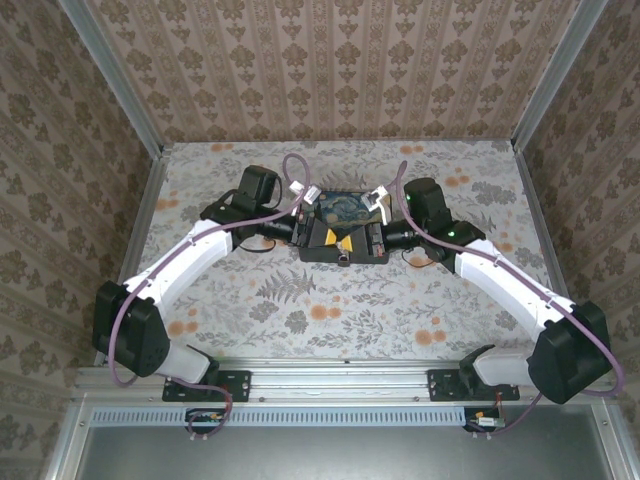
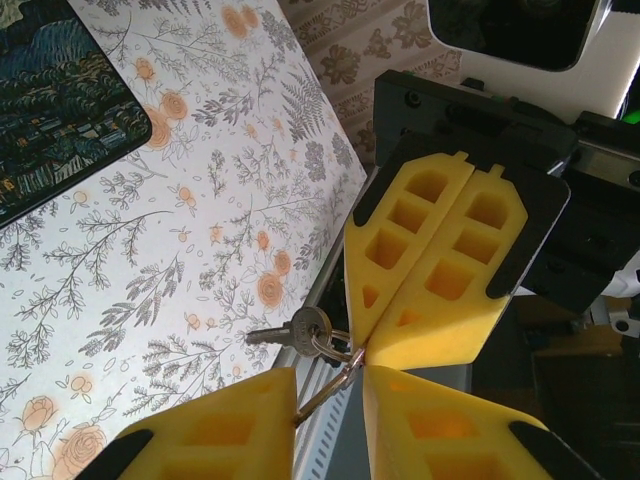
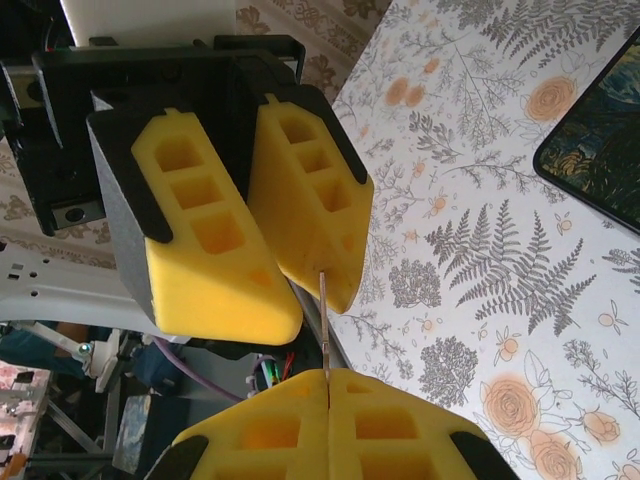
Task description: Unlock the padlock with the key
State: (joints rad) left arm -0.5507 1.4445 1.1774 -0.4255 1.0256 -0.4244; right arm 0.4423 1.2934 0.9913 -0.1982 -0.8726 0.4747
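Note:
My right gripper (image 3: pixel 328 385) is shut on the key (image 3: pixel 324 320), a thin metal blade seen edge-on and sticking up from its yellow pads. The blade's far end touches one pad of my left gripper (image 3: pixel 315 305), whose jaws stand apart. In the left wrist view the key (image 2: pixel 328 388) slants from my right gripper (image 2: pixel 365 347) down to the inner edge of one left finger (image 2: pixel 250 420), inside the gap of my left gripper (image 2: pixel 330 376). A second key (image 2: pixel 290 330) hangs from the ring. Both grippers (image 1: pixel 345 243) meet above the table. The padlock hangs at the front of the black box.
A black box with a swirly blue-and-yellow painted lid (image 1: pixel 340 208) lies just behind the two grippers, and it also shows at the frame edges as the box (image 2: pixel 50 110) and the box (image 3: pixel 600 140). The floral tablecloth (image 1: pixel 300 300) has patterned walls on three sides.

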